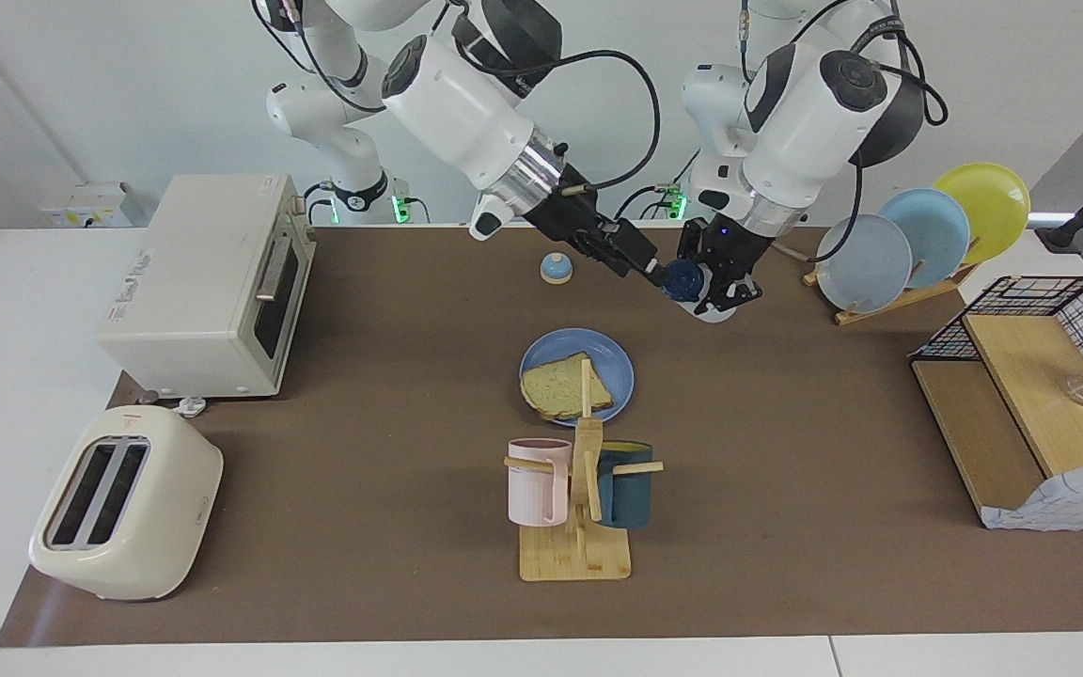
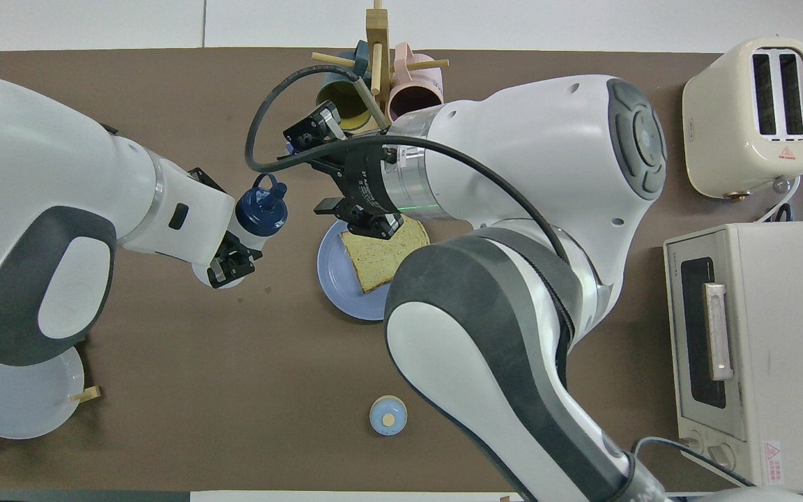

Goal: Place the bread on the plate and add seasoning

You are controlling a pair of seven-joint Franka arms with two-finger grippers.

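The seasoning (image 1: 703, 291), gripped in the left tool (image 1: 716, 285) at upper centre, should be held steady; the right tool (image 1: 651, 271) at its cap is not yet shut.

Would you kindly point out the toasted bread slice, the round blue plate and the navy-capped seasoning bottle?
tan toasted bread slice (image 1: 560, 387), facing view, its middle.
round medium-blue plate (image 1: 615, 362), facing view, bare rim.
whitish navy-capped seasoning bottle (image 2: 262, 210), overhead view, its cap.
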